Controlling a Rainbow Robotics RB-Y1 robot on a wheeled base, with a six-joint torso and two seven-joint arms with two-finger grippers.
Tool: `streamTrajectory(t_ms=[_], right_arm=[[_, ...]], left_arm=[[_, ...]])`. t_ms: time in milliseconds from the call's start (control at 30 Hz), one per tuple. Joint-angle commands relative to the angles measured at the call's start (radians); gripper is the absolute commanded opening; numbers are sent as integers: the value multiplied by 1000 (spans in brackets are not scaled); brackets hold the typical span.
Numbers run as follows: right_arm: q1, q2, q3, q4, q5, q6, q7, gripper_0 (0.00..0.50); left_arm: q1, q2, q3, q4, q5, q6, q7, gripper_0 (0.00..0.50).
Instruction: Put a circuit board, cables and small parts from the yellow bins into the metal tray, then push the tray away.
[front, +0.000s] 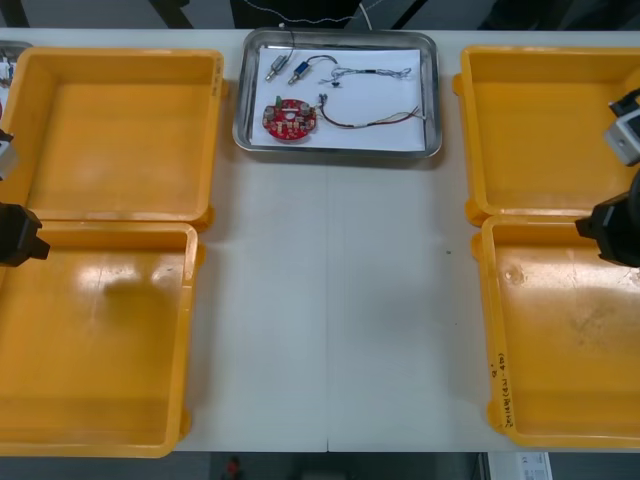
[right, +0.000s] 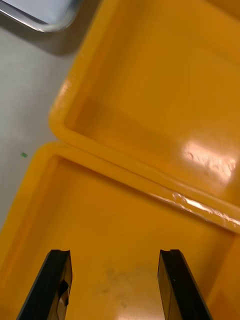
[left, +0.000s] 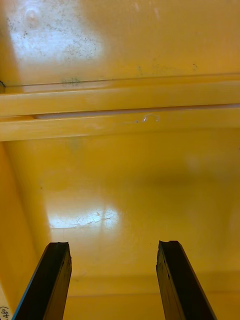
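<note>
The metal tray (front: 432, 95) sits at the table's far middle, white inside. In it lie a round red circuit board (front: 289, 119), two small metal parts (front: 284, 68), a blue and white cable (front: 370, 73) and a red and yellow cable (front: 375, 121). My left gripper (left: 116, 285) is open over the near left yellow bin (front: 95, 340), nothing between its fingers. The left arm (front: 18, 235) shows at the left edge. My right gripper (right: 116, 290) is open above the near right yellow bin (front: 565, 330). The right arm (front: 615, 225) is at the right edge.
Two more yellow bins stand at the far left (front: 125, 135) and far right (front: 545, 125); all the bins look bare inside. The tray's corner (right: 47, 17) shows beyond the right fingers. Bare light table (front: 335, 300) runs between the bin pairs.
</note>
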Motion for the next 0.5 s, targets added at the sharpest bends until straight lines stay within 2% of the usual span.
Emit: streamTrajectory(t_ms=[33,500], right_arm=[[52,-32,-96,55,-15,3,-49,500],[72,-49,-142,231,-21,3,-104,500]], left_arm=[[12,36,18,-30,6,6,38,500],[12,36,18,-30,6,6,38,500]])
